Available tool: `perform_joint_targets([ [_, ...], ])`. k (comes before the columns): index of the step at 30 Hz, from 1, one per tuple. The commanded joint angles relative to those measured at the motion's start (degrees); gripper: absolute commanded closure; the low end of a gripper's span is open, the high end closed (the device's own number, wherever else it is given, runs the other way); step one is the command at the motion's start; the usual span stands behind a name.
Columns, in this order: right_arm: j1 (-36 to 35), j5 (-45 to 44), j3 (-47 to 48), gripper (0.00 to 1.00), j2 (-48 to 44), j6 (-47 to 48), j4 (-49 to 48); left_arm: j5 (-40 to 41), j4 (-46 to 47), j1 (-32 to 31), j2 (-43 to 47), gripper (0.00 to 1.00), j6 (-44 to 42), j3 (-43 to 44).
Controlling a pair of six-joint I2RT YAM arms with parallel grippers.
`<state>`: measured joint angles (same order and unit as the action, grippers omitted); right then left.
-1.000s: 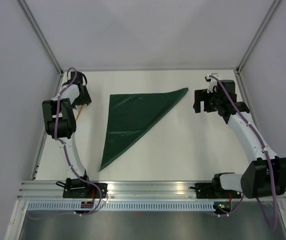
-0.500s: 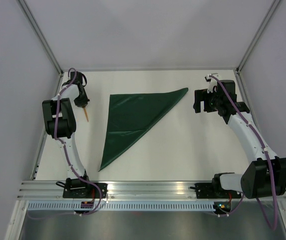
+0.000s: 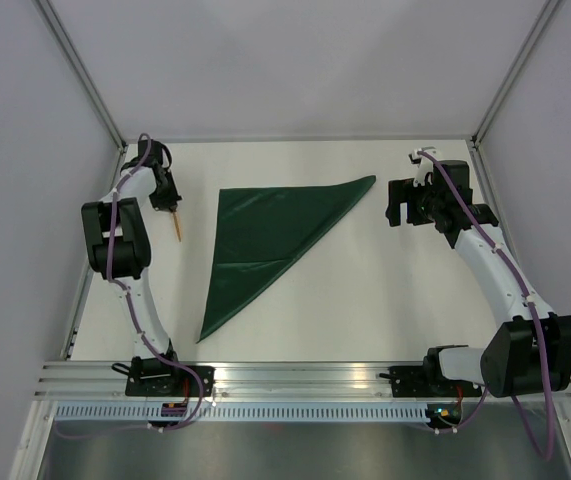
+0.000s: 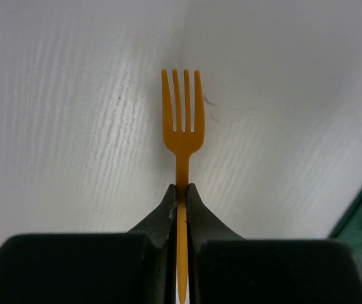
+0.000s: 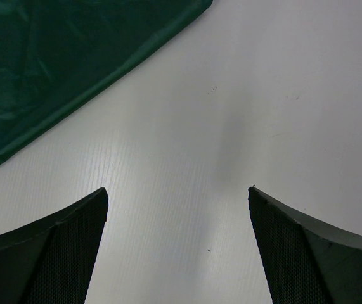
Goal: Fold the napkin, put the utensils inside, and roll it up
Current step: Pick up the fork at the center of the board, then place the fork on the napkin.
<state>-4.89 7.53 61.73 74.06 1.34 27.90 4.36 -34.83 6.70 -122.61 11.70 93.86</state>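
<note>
Pinching the orange fork point(image 4: 182, 120) by its handle, tines pointing away, the left fingers point(image 4: 161, 215) hover upper left.
— And the napkin point(image 3: 265, 235)?
— Just rightward, a folded triangle on the counter point(image 3: 365, 290) (right fingers point(image 5: 54, 253) spread, empty).

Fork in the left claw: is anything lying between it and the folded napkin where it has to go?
Nothing visible does. The left claw grips the orange fork, and only bare white table separates it from the napkin on its right.
</note>
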Motion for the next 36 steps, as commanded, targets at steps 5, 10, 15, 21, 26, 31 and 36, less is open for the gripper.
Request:
perform_joint_targets([
  [5,0.1,-0.8,0.1,0.04,-1.2,-0.4,0.6,-14.4,-0.5,-9.1,13.0,0.98,-11.5,2.4],
  [10,0.1,-0.9,0.0,0.04,-1.5,-0.3,0.6,-19.5,-5.9,-21.7,14.4,0.98,-20.7,2.9],
  [15,0.1,-1.8,0.0,0.05,-1.6,-0.4,0.3,-19.7,-10.6,-31.3,10.6,0.98,-24.3,3.3],
  [21,0.1,-2.9,-0.3,0.05,-1.9,-0.4,-0.2,-19.0,-11.2,-38.9,7.0,0.98,-23.4,2.7],
  [26,0.1,-3.4,-0.4,0.04,-1.7,-0.3,-0.3,-19.6,-10.6,-42.7,4.0,0.98,-23.2,2.0],
  [31,0.1,-3.6,-0.4,0.05,-1.8,-0.1,-0.4,-20.5,-6.8,-43.3,2.5,0.98,-20.8,1.0],
  [36,0.1,-3.6,-0.5,0.04,-1.8,0.0,-0.4,-19.1,-3.3,-43.6,1.7,0.98,-18.3,0.4],
])
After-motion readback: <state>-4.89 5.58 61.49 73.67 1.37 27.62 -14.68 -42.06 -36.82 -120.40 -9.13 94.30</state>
